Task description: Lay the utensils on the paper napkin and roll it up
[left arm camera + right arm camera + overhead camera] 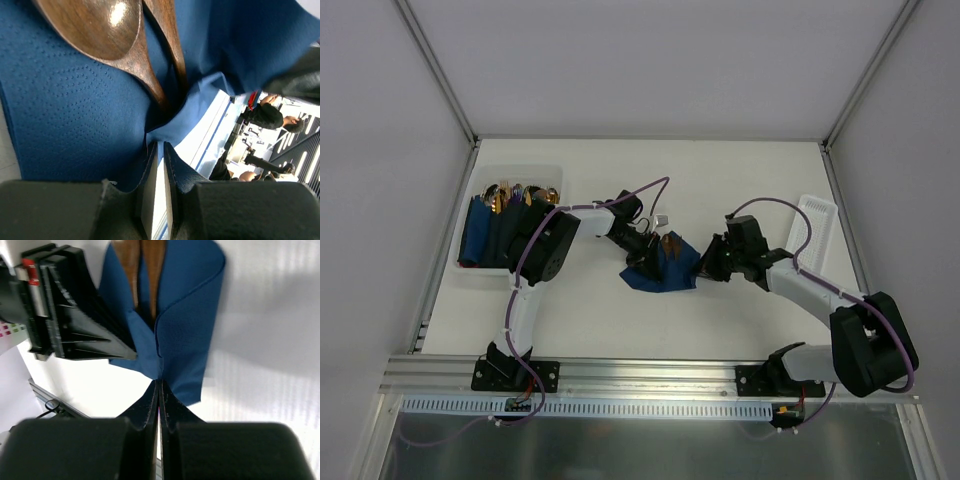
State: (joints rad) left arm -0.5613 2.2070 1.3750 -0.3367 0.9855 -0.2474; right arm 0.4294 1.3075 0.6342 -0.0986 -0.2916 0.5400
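mostly, the slim shiny brown wooden utensils (pixel 107 35) are cut off. my left wrist view shows only a spoon bowl with its neck and part of a second handle beside it. both lie on the dark navy blue paper napkin (pixel 60 110), and their lower ends vanish into a fold of it. my right wrist view catches two handles (pixel 132 265) at the top edge, between two napkin flaps (pixel 185 315) folded in over them. from above, the napkin (pixel 665 270) lies crumpled near the middle of the white table (pixel 740 170), between my two grippers. only a brown glint (pixel 670 243) shows at its far edge. my left arm covers part of the pale plastic bin (pixel 520 168) at the far left. it holds more navy paper (pixel 478 235) and cutlery (pixel 515 192); how many, i cannot tell.

a small red patch (pixel 30 265) on my left gripper's body is too blurred to read.

my right gripper (pixel 159 382) is closed, its fingertips together on the napkin's near edge where the flaps meet. my left gripper (pixel 159 146) has its fingers a thin slit apart, with the tips at the fold. whether they pinch the paper, i cannot tell.
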